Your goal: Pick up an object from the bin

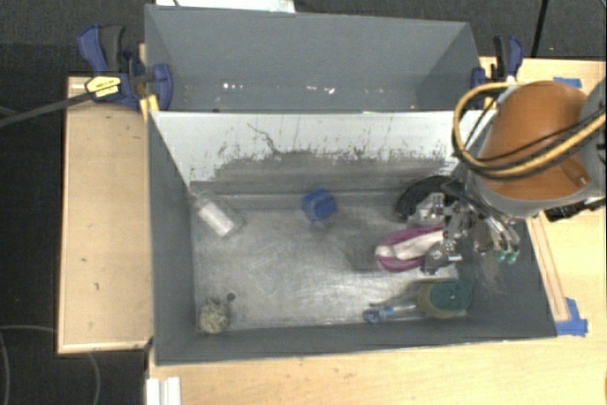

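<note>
My gripper (pixel 448 240) is low in the right part of the bin, below the orange-covered wrist. It is at the right end of a purple and white soft thing (pixel 403 250) that lies on the bin floor, pointing left from the gripper. Whether that thing is held cannot be made out. Just in front of the gripper, near the bin's front wall, lies a dark green round thing with a blue handle (pixel 438 301). A black curved thing (pixel 418 193) lies just behind the gripper, near the back slope.
A small blue block (pixel 320 205) lies in the middle near the back slope. Towards the left sits a clear, whitish little cylinder (pixel 215 220). A small brownish lump (pixel 215 316) is in the front left corner. The arm and its cables cover the bin's right side.
</note>
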`<state>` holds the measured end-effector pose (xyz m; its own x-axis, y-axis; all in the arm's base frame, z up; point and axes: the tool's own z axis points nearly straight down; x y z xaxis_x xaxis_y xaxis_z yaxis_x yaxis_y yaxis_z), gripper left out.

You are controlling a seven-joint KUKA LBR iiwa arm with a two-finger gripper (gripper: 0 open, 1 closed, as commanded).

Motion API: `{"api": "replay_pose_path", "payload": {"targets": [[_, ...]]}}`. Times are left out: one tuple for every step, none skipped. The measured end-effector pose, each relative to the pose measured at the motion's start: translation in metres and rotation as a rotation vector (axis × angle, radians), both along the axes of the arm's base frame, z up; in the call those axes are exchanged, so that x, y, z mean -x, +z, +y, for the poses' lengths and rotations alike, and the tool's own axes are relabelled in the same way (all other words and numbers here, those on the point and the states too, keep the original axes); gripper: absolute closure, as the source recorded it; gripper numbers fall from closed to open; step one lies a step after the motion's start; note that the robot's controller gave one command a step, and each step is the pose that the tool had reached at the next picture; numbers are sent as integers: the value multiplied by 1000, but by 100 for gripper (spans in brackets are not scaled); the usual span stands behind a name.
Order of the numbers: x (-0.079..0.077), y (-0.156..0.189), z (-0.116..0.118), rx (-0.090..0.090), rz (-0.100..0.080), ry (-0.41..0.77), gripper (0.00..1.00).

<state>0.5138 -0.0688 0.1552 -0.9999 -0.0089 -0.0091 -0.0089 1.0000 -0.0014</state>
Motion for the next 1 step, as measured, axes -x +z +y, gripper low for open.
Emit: {"api": "replay_pose_path", "payload": {"targets": [[-1, 3, 0, -1, 6, -1, 100]]}}
